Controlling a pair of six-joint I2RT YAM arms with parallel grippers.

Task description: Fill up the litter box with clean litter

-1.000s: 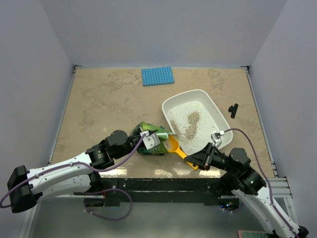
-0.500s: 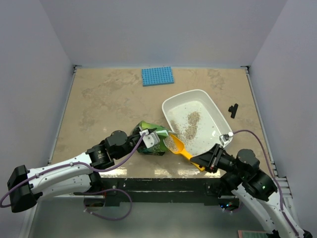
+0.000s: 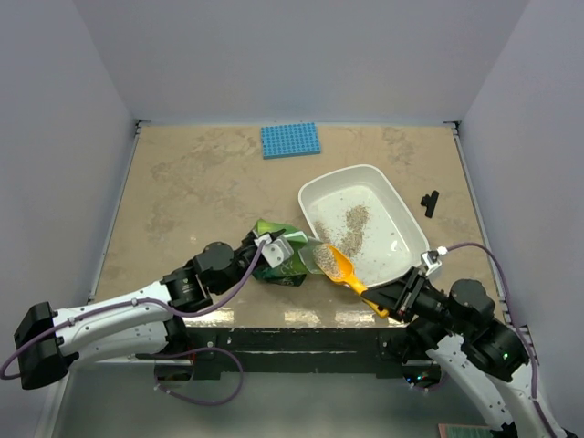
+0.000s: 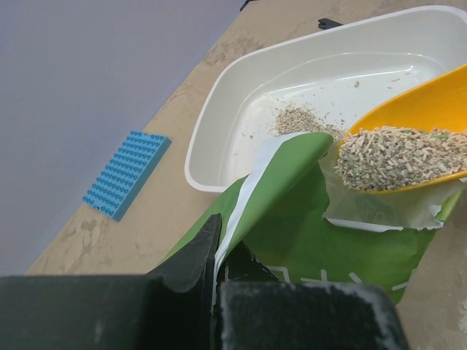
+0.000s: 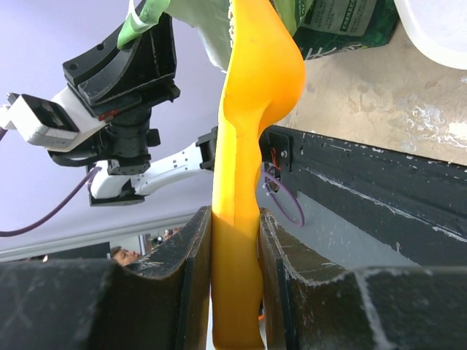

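Litter box (image 3: 388, 203) sits on the right half of the table (image 3: 201, 192), turned at an angle, with one short end towards the far side. Clean litter (image 3: 352, 228) lies inside it as a thin, speckled heap on the left part of the floor; the rest of the floor is bare white apart from stray grains.

A green bag (image 3: 279, 257) lies just to the left of the box's near-left corner. The left gripper (image 3: 272, 248) is clamped tight on the bag's upper edge. In the left wrist view its dark fingers (image 4: 195, 257) pinch the green-and-white foil, which lifts one side of the mouth.

The right gripper (image 3: 401, 297) has its jaws closed part-way on the handle of an orange scoop (image 3: 347, 272), gripping it from both sides (the right wrist view shows the handle wedged upright between the two pads). The scoop's bowl points far-left and is heaped with more of the same granules (image 4: 398, 157). It is at the bag's mouth, by the box's near-left rim. Whether it touches the rim cannot be told.

A blue studded mat (image 3: 290, 140) lies at the far edge of the table, well apart. A small black object (image 3: 429, 203) sits just right of the box.
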